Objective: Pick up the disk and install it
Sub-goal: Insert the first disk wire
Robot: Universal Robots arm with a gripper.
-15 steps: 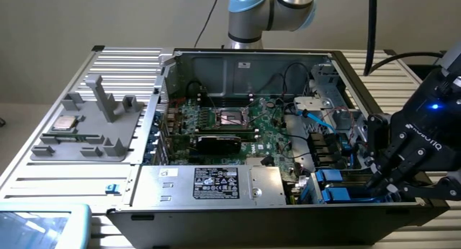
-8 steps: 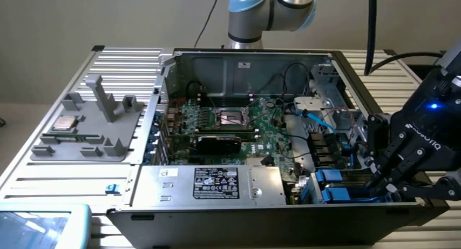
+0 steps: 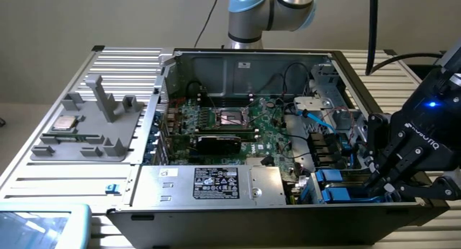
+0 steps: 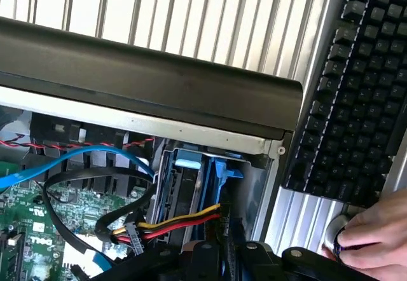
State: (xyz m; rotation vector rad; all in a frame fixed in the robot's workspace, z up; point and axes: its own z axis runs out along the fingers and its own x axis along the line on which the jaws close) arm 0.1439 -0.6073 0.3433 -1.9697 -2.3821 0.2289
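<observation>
The disk sits on edge in the drive bay at the front corner of the open computer case (image 3: 245,65). Its bright blue rails (image 3: 344,195) show at the exterior view's right, and its blue end piece (image 4: 219,173) shows in the wrist view, with red, yellow and black wires beside it. My black gripper (image 3: 376,185) reaches down into that bay with its fingers close together, shut, right at the blue rails. Whether they pinch the disk or only press on it is hidden. A second blue-railed carrier (image 3: 333,175) sits just behind. The dark fingers (image 4: 203,259) hang over the bay.
A grey power supply box with a sticker (image 3: 216,184) fills the case's near side, next to the green motherboard (image 3: 238,125) and its cables. A grey fixture with a square chip (image 3: 65,123) lies at the exterior view's left. A black keyboard (image 4: 356,90) and a person's hand (image 4: 375,230) are close by.
</observation>
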